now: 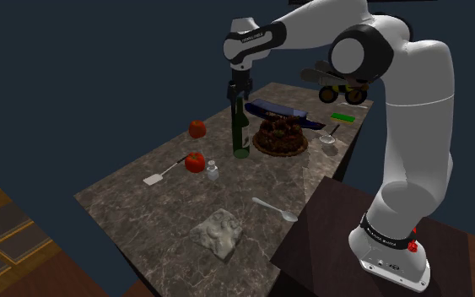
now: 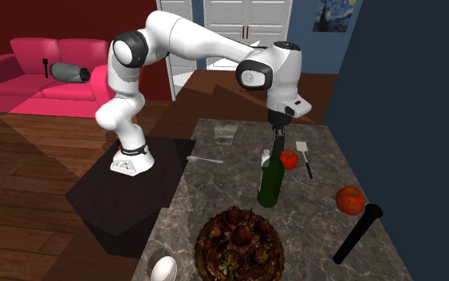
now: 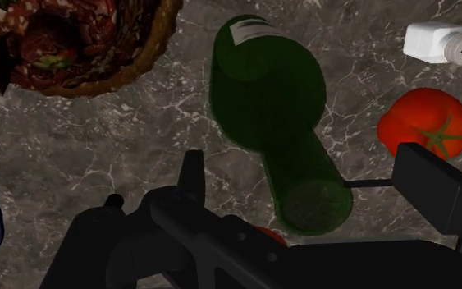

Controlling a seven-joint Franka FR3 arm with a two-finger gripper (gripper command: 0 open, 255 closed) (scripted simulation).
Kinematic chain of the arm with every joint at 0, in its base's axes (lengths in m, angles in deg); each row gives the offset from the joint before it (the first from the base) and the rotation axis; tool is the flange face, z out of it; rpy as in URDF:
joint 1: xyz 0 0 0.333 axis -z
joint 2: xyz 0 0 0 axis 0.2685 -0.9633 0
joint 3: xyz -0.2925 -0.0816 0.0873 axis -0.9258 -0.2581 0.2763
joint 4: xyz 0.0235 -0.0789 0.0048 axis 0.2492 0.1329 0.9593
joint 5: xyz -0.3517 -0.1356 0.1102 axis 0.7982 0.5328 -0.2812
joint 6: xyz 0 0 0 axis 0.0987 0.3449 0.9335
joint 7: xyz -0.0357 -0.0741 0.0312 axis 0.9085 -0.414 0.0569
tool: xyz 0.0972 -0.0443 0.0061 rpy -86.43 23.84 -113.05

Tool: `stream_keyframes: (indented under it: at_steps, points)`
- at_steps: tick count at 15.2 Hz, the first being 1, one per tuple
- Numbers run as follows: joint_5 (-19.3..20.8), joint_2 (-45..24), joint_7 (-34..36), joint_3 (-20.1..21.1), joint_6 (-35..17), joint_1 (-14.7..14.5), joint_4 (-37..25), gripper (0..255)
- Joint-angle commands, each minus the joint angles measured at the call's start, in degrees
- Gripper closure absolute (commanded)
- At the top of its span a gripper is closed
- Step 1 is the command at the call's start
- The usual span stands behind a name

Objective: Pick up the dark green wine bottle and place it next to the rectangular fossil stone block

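The dark green wine bottle (image 1: 241, 131) stands upright on the marble table beside a chocolate cake (image 1: 280, 137). My gripper (image 1: 238, 91) hangs just above its neck, pointing down. In the wrist view the bottle (image 3: 274, 107) is seen from above, and its mouth lies between my gripper's (image 3: 311, 176) open fingers, which do not touch it. The rough grey fossil stone block (image 1: 218, 231) lies near the table's front edge in the shoulder view, well away from the bottle. In the second exterior view the block (image 2: 225, 132) is at the far end, the bottle (image 2: 271, 182) mid-table under the gripper (image 2: 278, 132).
Close to the bottle are a tomato (image 1: 195, 162), a white shaker (image 1: 213, 170) and a spatula (image 1: 161, 175). A second tomato (image 1: 197, 128) sits at the far edge. A spoon (image 1: 276, 209) lies between block and stand. A blue dish (image 1: 286, 112) lies behind the cake.
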Motion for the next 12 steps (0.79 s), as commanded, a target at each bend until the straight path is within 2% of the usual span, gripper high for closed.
stream_keyframes:
  at_steps: [1,7,8,12]
  points:
    - [0.0,0.0,-0.1,0.0,-0.6,0.0,0.6,0]
    - [0.0,0.0,-0.1,0.0,-0.6,0.0,0.6,0]
    - [0.0,0.0,-0.1,0.0,-0.6,0.0,0.6,255]
    - [0.0,0.0,-0.1,0.0,-0.6,0.0,0.6,255]
